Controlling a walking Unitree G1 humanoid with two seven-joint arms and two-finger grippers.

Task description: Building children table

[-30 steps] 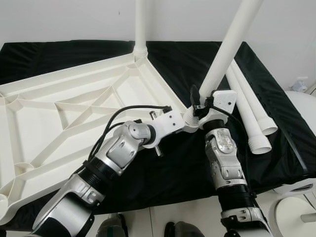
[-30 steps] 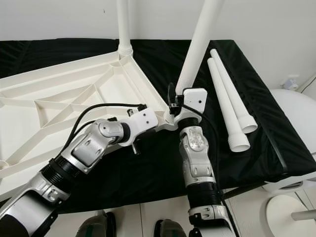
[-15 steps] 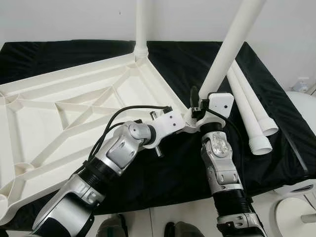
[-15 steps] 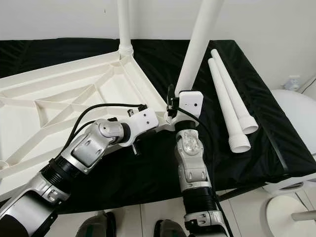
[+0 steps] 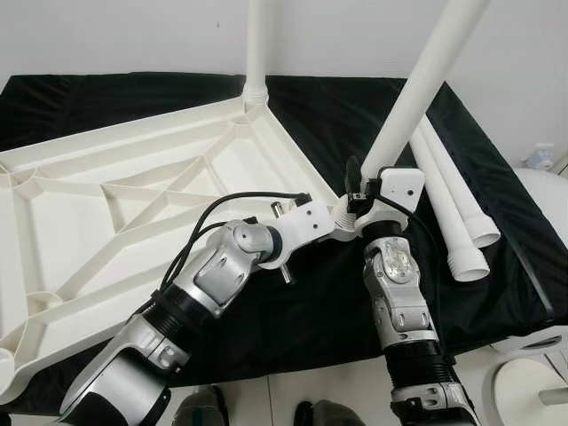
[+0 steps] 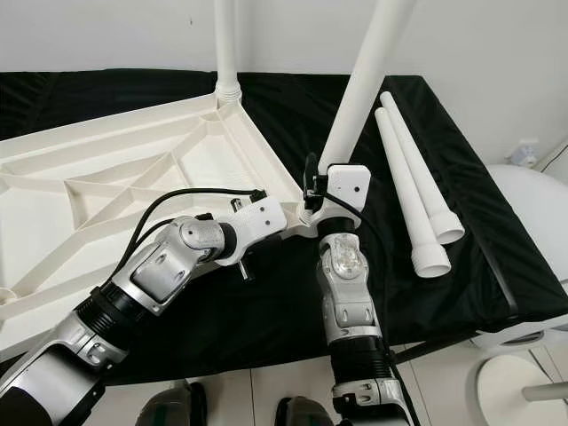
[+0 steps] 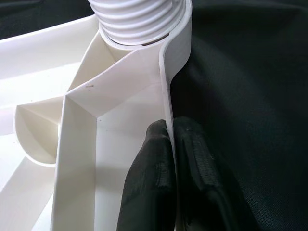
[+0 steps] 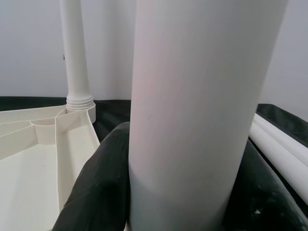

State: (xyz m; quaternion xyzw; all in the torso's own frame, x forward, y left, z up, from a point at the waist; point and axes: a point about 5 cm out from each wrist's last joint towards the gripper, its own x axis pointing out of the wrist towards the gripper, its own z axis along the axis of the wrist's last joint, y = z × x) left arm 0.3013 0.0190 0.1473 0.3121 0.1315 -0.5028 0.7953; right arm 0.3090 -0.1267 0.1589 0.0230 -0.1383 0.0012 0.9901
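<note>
White plastic makes up the table top (image 5: 106, 191), which lies upside down on a black cloth (image 5: 337, 302) with its ribs facing up. One leg (image 5: 259, 44) already stands straight up in the far corner socket, so that part looks done.

A second leg (image 5: 417, 98) is being put in at the near corner. The right gripper (image 5: 355, 182) holds it low down, with one black finger (image 8: 94, 187) on each side of the fat white tube, so its jaws are clamped on that leg. The leg leans a bit to the side, not straight up. In the left wrist view its ridged end (image 7: 139, 19) sits in the round corner socket, but I cannot tell if it is screwed all the way in.

The left gripper (image 7: 171, 144) pinches the thin side wall of the table top just beside that corner, one finger on each side of the rim, jaws closed on it. It looks like it holds the top steady while the other arm works.

Two spare legs (image 5: 461, 213) lie side by side on the cloth to the right, near the edge. I think those two are left to fit, so the job is about half done.

No boxes or bowls are here. The hollow spaces between the ribs of the table top hold nothing.
</note>
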